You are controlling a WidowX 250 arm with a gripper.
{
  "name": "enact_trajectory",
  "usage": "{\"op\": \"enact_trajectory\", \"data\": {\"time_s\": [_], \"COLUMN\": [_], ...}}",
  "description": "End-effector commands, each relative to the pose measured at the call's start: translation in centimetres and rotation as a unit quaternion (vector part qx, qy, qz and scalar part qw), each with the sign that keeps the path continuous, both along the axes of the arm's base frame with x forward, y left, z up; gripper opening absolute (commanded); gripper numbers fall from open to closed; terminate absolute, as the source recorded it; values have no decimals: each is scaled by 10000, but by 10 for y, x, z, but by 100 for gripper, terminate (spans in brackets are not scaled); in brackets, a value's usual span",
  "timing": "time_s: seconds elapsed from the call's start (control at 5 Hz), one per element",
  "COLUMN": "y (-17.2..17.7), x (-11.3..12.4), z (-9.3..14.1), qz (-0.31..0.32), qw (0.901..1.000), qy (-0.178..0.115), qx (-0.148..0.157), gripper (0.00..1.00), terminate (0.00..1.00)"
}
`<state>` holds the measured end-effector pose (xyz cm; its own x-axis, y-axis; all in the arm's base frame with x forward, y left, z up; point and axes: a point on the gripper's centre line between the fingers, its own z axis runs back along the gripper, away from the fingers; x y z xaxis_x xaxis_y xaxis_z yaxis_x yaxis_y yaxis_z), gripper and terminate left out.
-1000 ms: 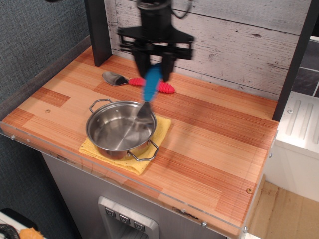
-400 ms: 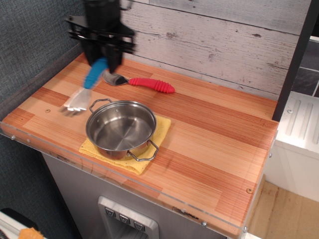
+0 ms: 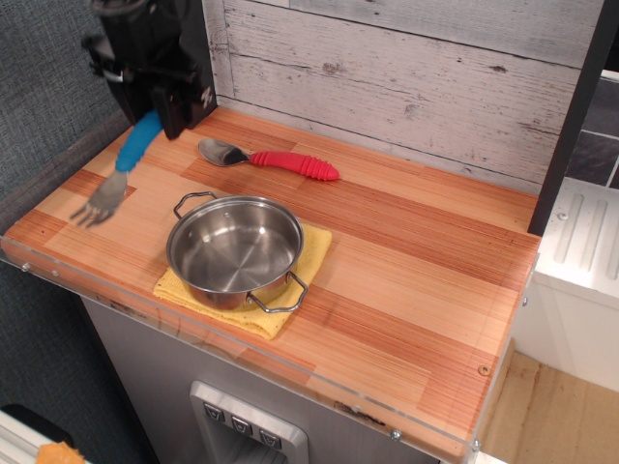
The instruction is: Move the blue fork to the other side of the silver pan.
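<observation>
The bright-blue-handled fork with grey tines hangs over the counter's left edge, left of the shiny round steel pan on its yellow cloth. The black gripper clamps the handle's upper end (fingers largely hidden by the housing). The fork slants, tines blurred, pointing down-left. A red-handled spoon lies behind the pan.

Blue fork hangs from the jaws, left of silver pan.
</observation>
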<state>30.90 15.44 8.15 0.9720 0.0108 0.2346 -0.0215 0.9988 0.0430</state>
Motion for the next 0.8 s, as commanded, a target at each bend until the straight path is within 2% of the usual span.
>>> {"op": "enact_trajectory", "data": {"time_s": [0.0, 0.4, 0.6], "y": [15, 13, 11], "x": [6, 12, 14], "z": [-12, -27, -32], "qz": [-212, -362, -357], "qw": [9997, 9990, 9991], "qy": [-50, -58, -78], "qx": [-117, -249, -201], "gripper": [0, 0, 0], "terminate": [0, 0, 0]}}
